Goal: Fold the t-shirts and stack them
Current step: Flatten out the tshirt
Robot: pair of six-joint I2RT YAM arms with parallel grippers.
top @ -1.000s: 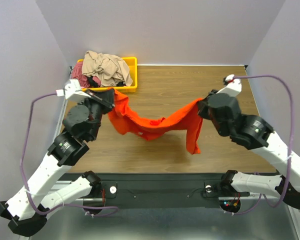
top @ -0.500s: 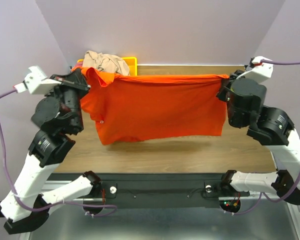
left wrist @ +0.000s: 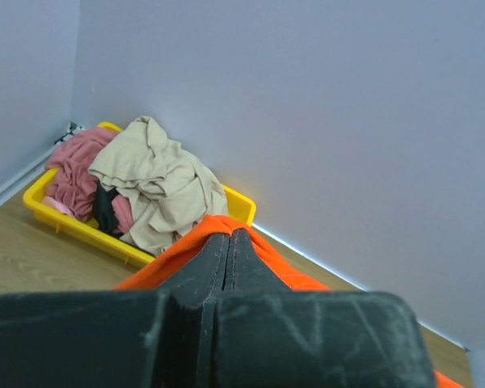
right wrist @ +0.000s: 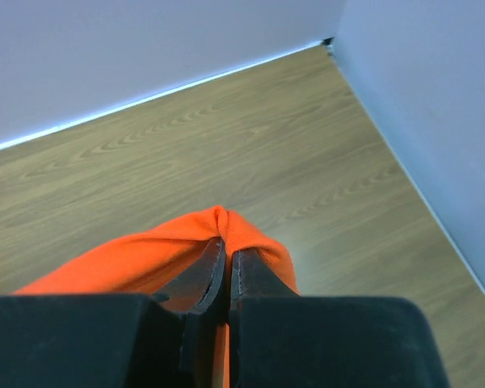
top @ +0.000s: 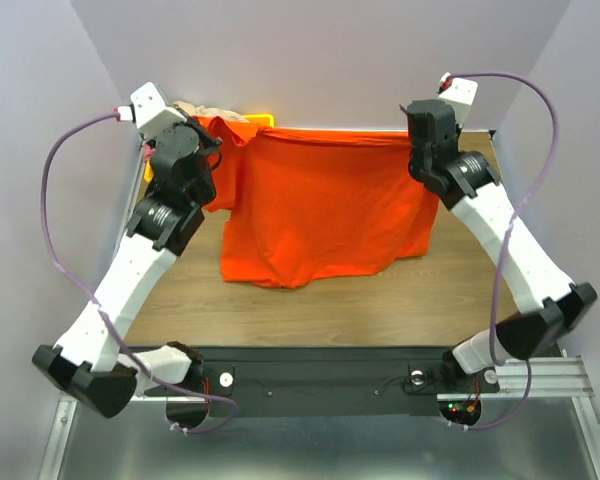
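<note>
Your left tool (left wrist: pixel 229 236) and right tool (right wrist: pixel 225 242) are each pinched shut on an upper corner of the orange shirt (top: pixel 320 200). It hangs spread between them over the worktop (top: pixel 410 300).

The top view looks down from high behind the arm bases, which stand at the bottom of the frame, and it takes in the whole tabletop (top: pixel 380 300) up to the back wall. The left wrist view sits very close behind the left end effector (left wrist: pixel 229 236) and faces the back wall, with the yellow tray (left wrist: pixel 61 217) at the left. The right wrist view, equally close behind the right end effector (right wrist: pixel 226 244), looks down toward the far right corner. All three views share the orange t-shirt (top: pixel 320 200).
</note>
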